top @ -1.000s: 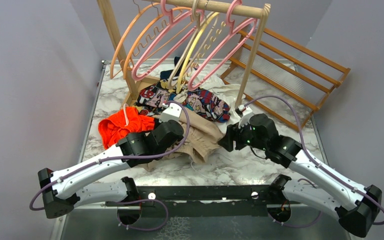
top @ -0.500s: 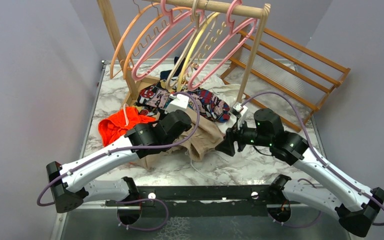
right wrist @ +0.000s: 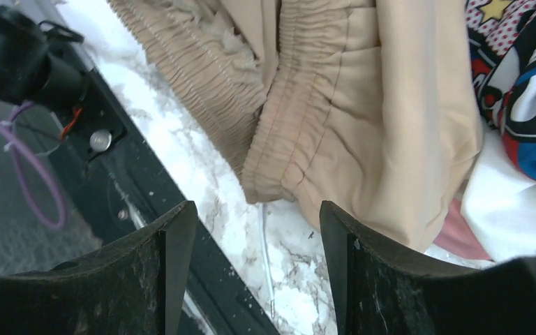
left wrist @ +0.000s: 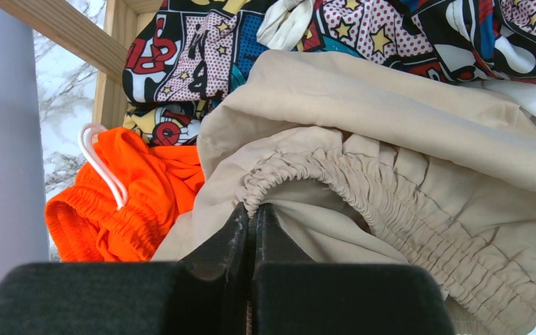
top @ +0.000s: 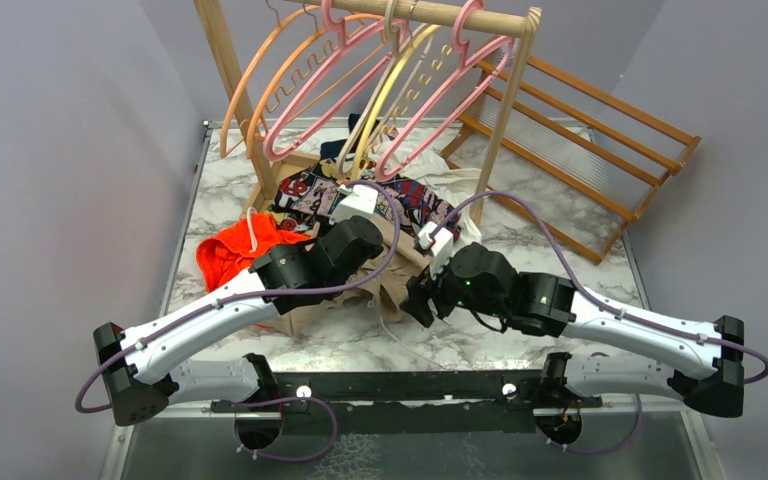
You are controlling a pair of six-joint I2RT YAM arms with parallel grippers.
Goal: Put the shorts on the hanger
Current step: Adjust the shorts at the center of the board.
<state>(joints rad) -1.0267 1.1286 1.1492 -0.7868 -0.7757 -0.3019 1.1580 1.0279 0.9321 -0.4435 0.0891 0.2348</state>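
Note:
The beige shorts [top: 405, 268] lie bunched on the marble table between both arms. My left gripper [left wrist: 253, 207] is shut on a fold of their gathered waistband [left wrist: 363, 181], at the shorts' left side in the top view [top: 365, 262]. My right gripper [top: 422, 300] hovers open over the shorts' near edge [right wrist: 321, 125], with bare table and the white drawstring [right wrist: 266, 244] between its fingers [right wrist: 257, 209]. Two pink hangers [top: 440, 95] [top: 322, 85] hang on the wooden rod at the back. I cannot tell which one is the task's hanger.
An orange garment [top: 245, 250] lies left of the shorts, comic-print cloth [top: 405, 205] behind them, white cloth [right wrist: 509, 223] beside it. Orange and yellow hangers [top: 390, 95] share the wooden rack [top: 500, 120]. A slatted wooden shelf [top: 580, 130] leans at back right. The black base rail [top: 400, 385] runs along the near edge.
My right arm swung left and slightly up to the shorts' near edge, jaws a little wider. My left arm lifted slightly away with the waistband, then held still.

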